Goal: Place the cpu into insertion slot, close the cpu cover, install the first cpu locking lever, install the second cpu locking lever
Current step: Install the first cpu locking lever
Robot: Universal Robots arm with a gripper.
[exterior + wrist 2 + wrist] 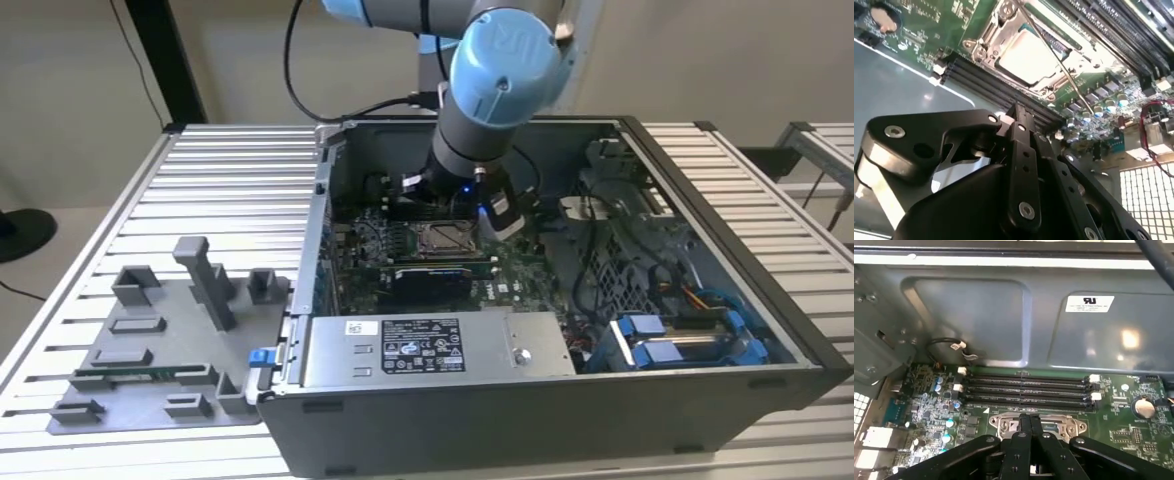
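Note:
The cpu [1026,60], with its pale silvery top, lies flat in the insertion slot [441,238] on the green board. The cpu cover [988,37], a silvery frame, lies down around the chip. A thin metal locking lever [1066,75] runs slantwise across one side of the socket, above the frame. My gripper [1016,111] hovers just above the board beside the socket, between it and the memory slots. Its black fingers [1029,421] are pressed together with nothing between them. In the exterior view the gripper [461,195] hangs inside the open computer case, just behind the socket.
Long black memory slots [1024,387] lie just beyond the socket, with a coin battery [1144,407] to one side. Grey case walls [1004,315] enclose the board. A power supply [427,345] and blue drive cages [667,340] fill the case front. A grey fixture tray [160,340] sits outside.

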